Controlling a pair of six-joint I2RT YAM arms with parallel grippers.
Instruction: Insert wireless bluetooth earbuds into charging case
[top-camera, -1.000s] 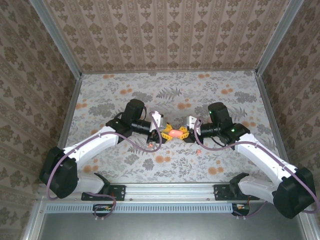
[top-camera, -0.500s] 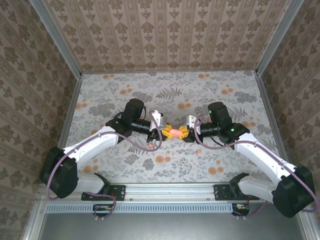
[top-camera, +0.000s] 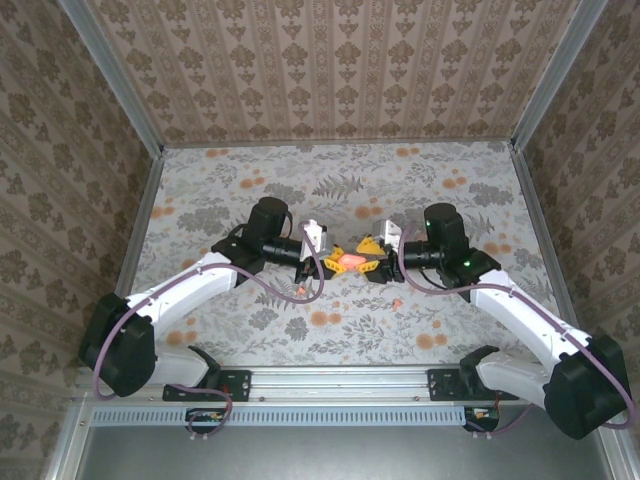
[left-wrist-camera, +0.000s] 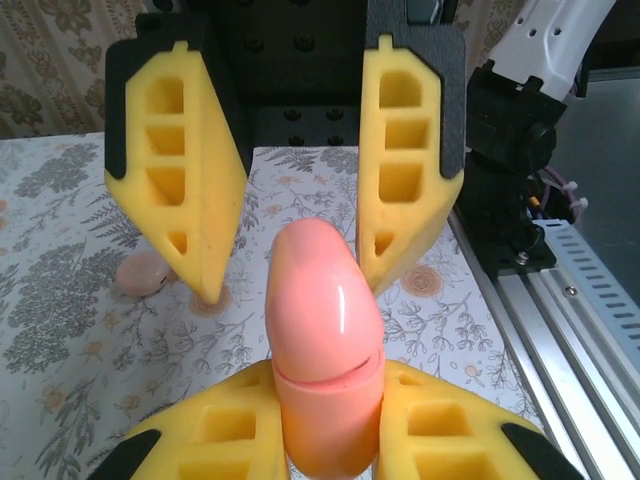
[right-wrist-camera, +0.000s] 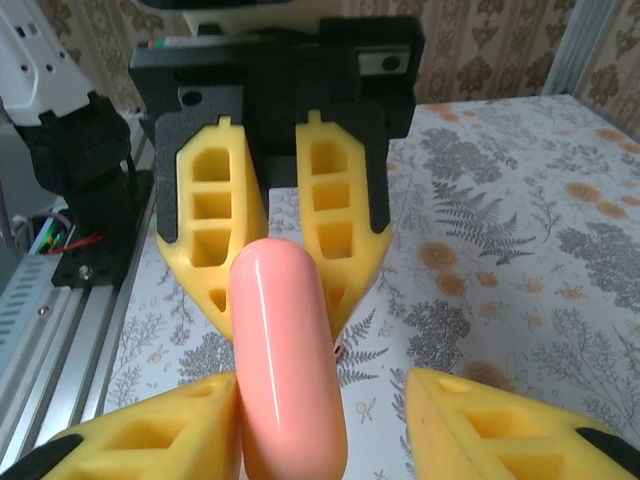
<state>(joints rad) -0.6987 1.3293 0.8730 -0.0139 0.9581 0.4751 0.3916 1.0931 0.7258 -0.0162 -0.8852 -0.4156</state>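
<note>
- At the centre of the top view, the left gripper (top-camera: 335, 262) and the right gripper (top-camera: 368, 262) are positioned tip to tip over the floral table (top-camera: 450, 200).
- The charging case (top-camera: 350, 261) is located between the two sets of yellow fingers.
- In the left wrist view, the case is pinched at the bottom edge of the frame by the left gripper's own fingers (left-wrist-camera: 210, 440), with a pad pressed against each side.
- A thin seam is seen across the case just above those fingers.
- In the upper half of the same view, the right gripper's fingers are spread apart. The rounded end of the case lies between them, nearer the one at the right of the frame.
- In the right wrist view, the case rests against the lower-left finger (right-wrist-camera: 150, 435). A clear gap is left to the lower-right finger.
- One earbud (top-camera: 397, 301) lies on the table, below and to the right of the grippers in the top view, apart from the case.
</note>
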